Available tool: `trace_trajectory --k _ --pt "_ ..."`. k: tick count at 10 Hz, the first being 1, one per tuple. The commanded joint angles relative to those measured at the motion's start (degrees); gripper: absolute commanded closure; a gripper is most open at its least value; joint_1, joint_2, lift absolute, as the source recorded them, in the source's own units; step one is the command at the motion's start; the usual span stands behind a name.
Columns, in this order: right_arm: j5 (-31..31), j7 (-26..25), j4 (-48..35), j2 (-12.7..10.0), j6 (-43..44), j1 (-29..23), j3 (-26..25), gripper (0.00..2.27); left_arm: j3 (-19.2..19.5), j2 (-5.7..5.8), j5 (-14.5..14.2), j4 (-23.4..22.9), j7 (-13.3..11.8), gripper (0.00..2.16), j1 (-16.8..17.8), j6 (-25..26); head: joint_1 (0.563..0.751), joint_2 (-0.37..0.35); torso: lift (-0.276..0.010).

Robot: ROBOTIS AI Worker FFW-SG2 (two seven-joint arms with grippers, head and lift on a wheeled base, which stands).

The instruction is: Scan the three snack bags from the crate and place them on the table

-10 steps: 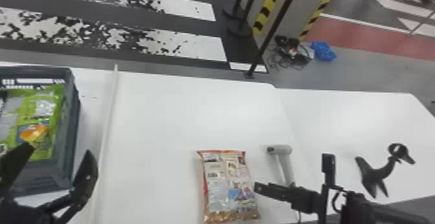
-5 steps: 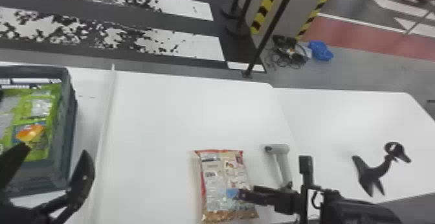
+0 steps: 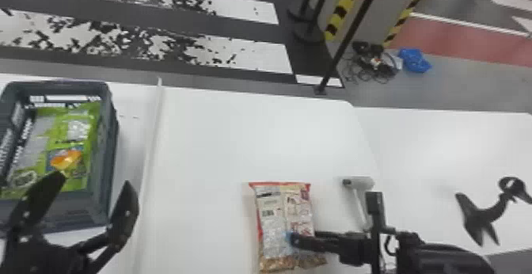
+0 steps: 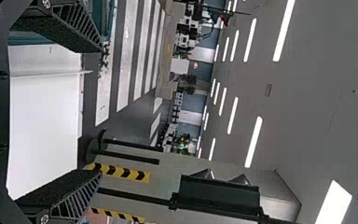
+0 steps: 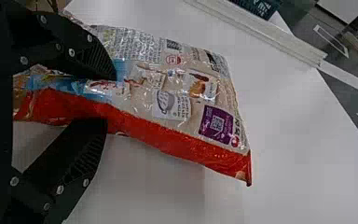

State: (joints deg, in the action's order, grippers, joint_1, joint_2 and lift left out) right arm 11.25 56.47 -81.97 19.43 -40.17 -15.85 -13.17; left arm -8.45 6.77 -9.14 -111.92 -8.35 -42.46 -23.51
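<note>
A snack bag (image 3: 273, 221) with red edges lies back side up on the white table. My right gripper (image 3: 297, 239) reaches over its right side. In the right wrist view, my right gripper (image 5: 111, 99) is closing on the snack bag (image 5: 177, 102), one finger on its printed face and the other under its red side. My left gripper (image 3: 95, 178) stands open by the near side of the grey crate (image 3: 105, 154), which holds green snack bags (image 3: 75, 134). Nothing is between the fingers of my left gripper (image 4: 100, 112). Right of the bag lies a pale handheld scanner (image 3: 362, 183), partly hidden behind the right gripper.
A raised white strip (image 3: 152, 134) runs between crate and bag. A black stand (image 3: 483, 215) rests on the right-hand table (image 3: 435, 154). Past the far edge stands a black pole (image 3: 348, 35).
My right gripper has moved left from beside the scanner onto the bag, and the bag has shifted slightly left. The head view has turned a little. My left gripper remains open near the crate.
</note>
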Motion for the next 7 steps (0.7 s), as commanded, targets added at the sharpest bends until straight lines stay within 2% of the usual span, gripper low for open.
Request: trace_trajectory --k 1,2,4,6,7 --pt "1.8 0.0 -0.7 0.0 1.4 -1.3 -1.4 2.23 0.0 -0.09 0.0 0.3 0.0 0.07 0.0 -0.1 0.695 -0.269 -0.037" --pt "4.1 0.2 -4.2 0.0 0.8 -3.7 -3.3 2.23 0.0 -0.17 0.0 0.6 0.0 0.07 0.2 -0.1 0.695 -0.274 -0.037" --pt "11.6 1.0 -13.4 -0.1 -5.8 -7.4 -9.5 2.23 -0.2 -0.17 0.0 0.9 0.0 0.07 0.4 -0.1 0.695 -0.285 -0.037" --pt "22.5 1.4 -16.4 -0.1 -11.8 -7.2 -19.0 2.23 -0.2 -0.17 0.0 1.4 0.0 0.07 0.4 -0.4 0.695 -0.303 -0.037" --pt "25.8 0.1 -14.8 -0.4 -13.1 -5.0 -23.8 2.23 -0.2 -0.17 0.0 1.7 0.0 0.07 0.4 -0.8 0.695 -0.329 -0.037"
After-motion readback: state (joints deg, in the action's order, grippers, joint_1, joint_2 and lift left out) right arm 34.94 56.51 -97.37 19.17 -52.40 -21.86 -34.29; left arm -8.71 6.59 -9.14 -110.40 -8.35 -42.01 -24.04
